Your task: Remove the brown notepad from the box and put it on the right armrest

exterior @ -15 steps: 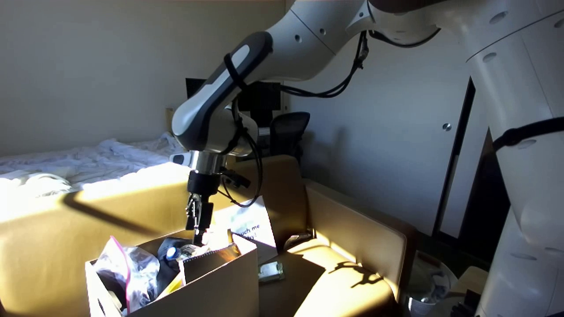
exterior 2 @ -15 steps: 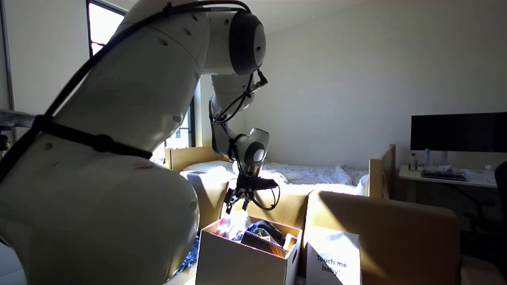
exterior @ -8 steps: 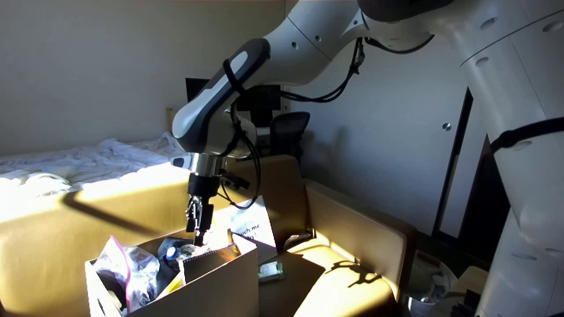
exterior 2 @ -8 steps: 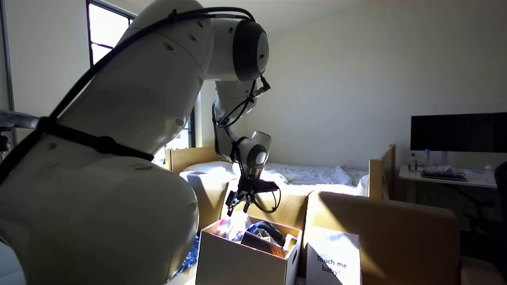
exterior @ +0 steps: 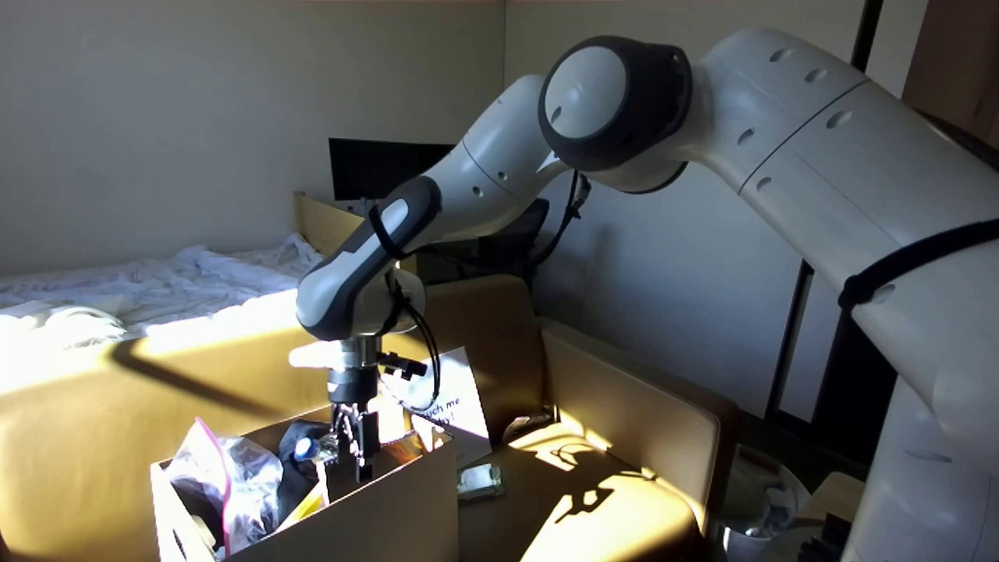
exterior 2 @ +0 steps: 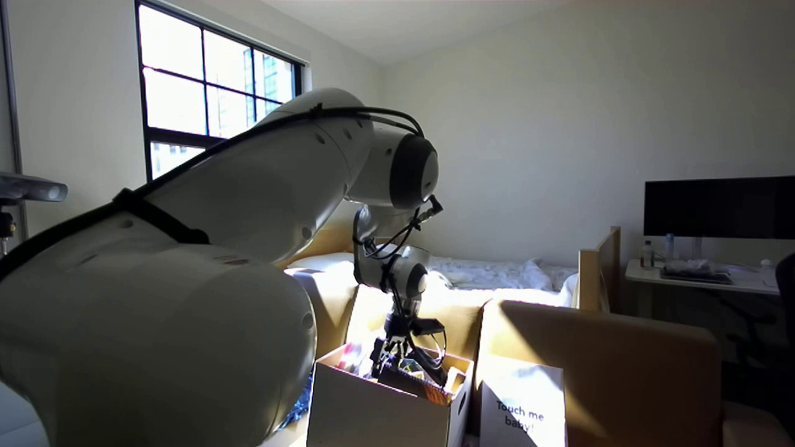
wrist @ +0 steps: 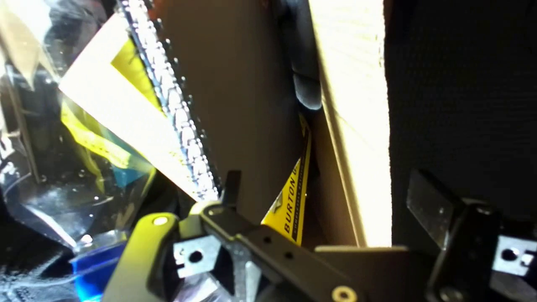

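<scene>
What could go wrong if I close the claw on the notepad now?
In the wrist view, the wall of the box shows inside the opening of the claw, so closing here might pinch cardboard together with the brown notepad. One fingertip shows right beside the end of the spiral binding and could snag on it. The yellow item printed BURTON shows between notepad and wall, so it might get squeezed and dragged out too.
</scene>
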Tool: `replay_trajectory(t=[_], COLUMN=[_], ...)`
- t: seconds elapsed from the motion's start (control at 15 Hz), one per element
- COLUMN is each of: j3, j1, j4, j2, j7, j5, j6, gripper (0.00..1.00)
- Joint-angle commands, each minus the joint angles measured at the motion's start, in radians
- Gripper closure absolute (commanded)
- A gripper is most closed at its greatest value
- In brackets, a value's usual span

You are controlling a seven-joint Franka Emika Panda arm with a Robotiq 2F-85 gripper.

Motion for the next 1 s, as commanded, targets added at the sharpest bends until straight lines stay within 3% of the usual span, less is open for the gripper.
replay_trajectory(t=[0.0,0.33,0.47,0.8,0.93], j3=[-0.038,-0.068,-0.06,0.098,0.113], j1=[0.033,0.044,0.04,-0.054,-0.055], j4=[0.048,0.039,0.055,0.129,0.16], j2=[0.011,-0.01,0.013,0.133,0.171], j7=[0.067,0.168,0.185,0.019,0.003], j5=[-0.071,-0.119,-0.137,-0.066,-0.064], j6=[0.132,0.348,0.354,0.231,0.202], gripper=[0.0,0.0,0.0,0.0,0.0])
